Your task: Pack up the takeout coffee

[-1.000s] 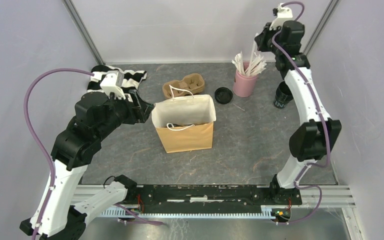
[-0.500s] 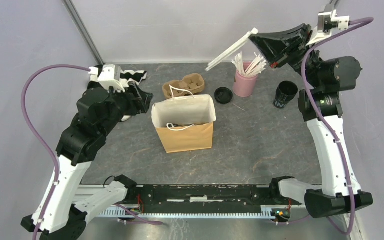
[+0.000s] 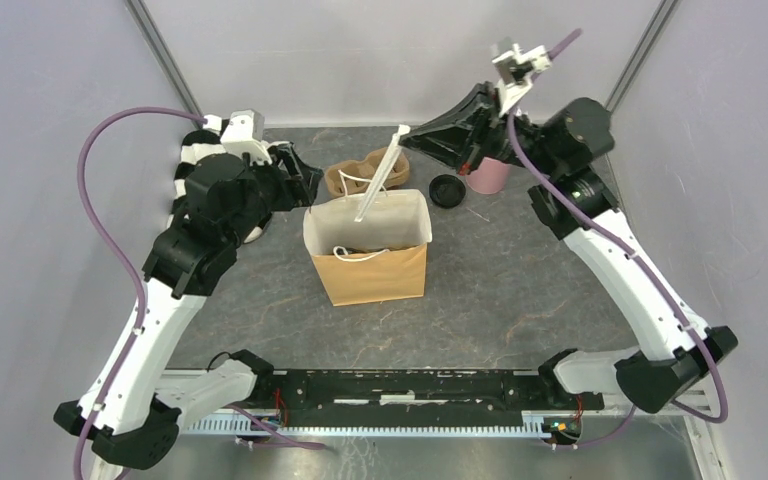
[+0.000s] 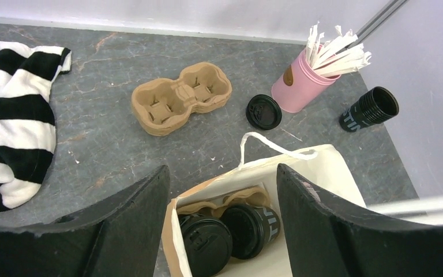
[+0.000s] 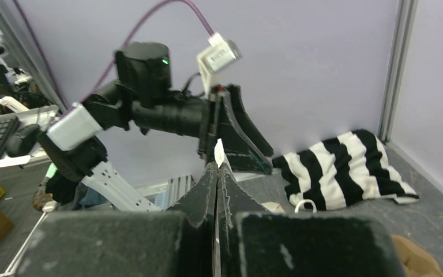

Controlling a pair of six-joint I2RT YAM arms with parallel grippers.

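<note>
Pinching a white stick [image 3: 378, 178] in the right gripper [image 3: 410, 136], pressed shut, above the paper bag [image 3: 370, 275] at the middle of the table [image 3: 520, 290]. Holding the left gripper [image 3: 303, 180] spread wide by the bag's left side. Inside, below both: two lidded black cups [image 4: 205, 242], maybe in a tray [image 4: 236, 201].

I can read no text for certain. Pale lettering shows on the black cup [image 4: 252, 229] inside the paper bag [image 4: 334, 167] and on the lidless black cup [image 4: 369, 109], both too partial to read.

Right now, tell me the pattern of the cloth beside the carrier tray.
The cloth is black-and-white striped; left wrist view shows it best.
</note>
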